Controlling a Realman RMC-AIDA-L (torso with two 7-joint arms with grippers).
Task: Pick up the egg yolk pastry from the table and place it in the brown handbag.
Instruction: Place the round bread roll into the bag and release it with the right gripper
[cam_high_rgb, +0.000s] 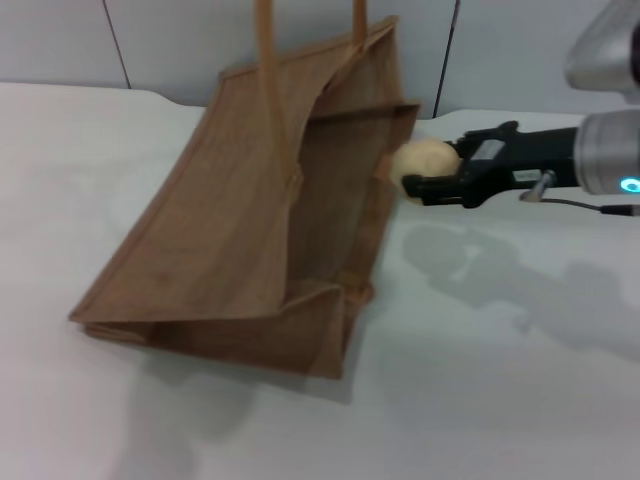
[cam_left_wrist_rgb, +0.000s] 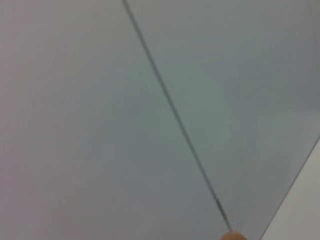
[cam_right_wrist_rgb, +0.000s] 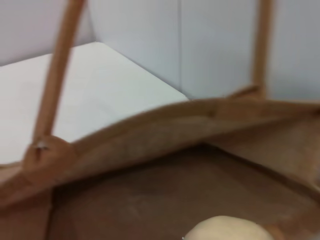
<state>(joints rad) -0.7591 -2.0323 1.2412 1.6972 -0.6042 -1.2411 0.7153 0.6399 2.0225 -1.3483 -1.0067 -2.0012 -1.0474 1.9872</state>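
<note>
Right gripper (cam_high_rgb: 432, 180), jaws clamped on the pastry (cam_high_rgb: 424, 163), holds it above the table (cam_high_rgb: 520, 380) at the bag's (cam_high_rgb: 240, 250) open mouth. Left arm unseen.

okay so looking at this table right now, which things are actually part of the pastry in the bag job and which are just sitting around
Part of the job:
- egg yolk pastry, held in the right hand at the bag's open edge
- brown handbag, mouth open
- table, which the bag stands on

Just there:
- wall panels behind the table
- left hand, not in view; its wrist camera faces the wall
</note>
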